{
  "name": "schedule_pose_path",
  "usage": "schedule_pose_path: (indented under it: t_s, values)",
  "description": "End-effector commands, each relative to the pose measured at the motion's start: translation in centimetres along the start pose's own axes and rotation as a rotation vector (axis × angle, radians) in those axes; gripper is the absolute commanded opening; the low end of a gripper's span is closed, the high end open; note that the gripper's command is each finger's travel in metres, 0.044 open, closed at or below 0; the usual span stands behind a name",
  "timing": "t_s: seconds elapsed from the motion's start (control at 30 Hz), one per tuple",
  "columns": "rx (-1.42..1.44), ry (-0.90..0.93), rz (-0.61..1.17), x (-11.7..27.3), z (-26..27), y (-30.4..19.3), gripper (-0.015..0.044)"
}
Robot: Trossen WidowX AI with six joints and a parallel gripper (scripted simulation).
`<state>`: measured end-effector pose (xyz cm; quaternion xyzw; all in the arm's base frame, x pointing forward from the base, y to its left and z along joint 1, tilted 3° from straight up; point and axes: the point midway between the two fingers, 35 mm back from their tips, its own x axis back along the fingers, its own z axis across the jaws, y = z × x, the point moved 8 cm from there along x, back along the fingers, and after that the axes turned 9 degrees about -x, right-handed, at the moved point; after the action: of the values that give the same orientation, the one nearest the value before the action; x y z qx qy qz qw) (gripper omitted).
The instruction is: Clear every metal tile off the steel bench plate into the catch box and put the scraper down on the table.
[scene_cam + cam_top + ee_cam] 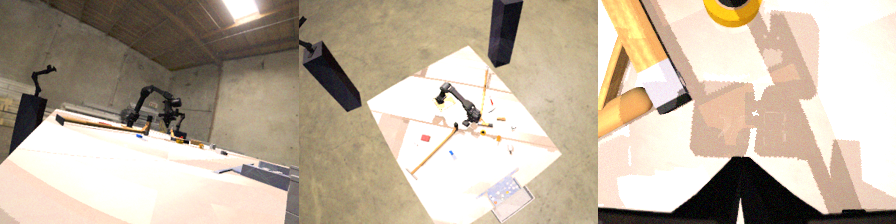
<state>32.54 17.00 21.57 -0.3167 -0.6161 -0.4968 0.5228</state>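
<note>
The steel bench plate [503,181] is bluish, at the bottom right of the top view, with several small tiles, among them a yellow one [507,192] and an orange one [495,202]. The grey catch box [516,208] [264,177] adjoins its far end. What looks like the long scraper [434,151] [99,124] lies left of centre, wide blade at lower left, black upright grip [456,125] [149,118] nearest the arm. My gripper [467,124] [167,126] [742,158] is shut and empty, pointing down above the table, right of that grip and touching nothing.
A second long wooden-handled tool [484,93] ends beside a wood-and-black crosspiece [486,125] [635,37], left of my fingers in the wrist view. A yellow ring [483,132] [732,17], a blue item [451,154], a red block [425,137] and several small tools lie around.
</note>
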Motion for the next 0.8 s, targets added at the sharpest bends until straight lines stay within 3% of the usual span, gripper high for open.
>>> schedule_pose_path:
  t_s: [0.0, 0.77]
  values:
    - [-0.005, 0.004, -0.002, -0.5, 0.0, -0.3, 0.0000]
    - [-0.006, 0.007, -0.001, -0.6, 2.8, 1.7, 0.0000]
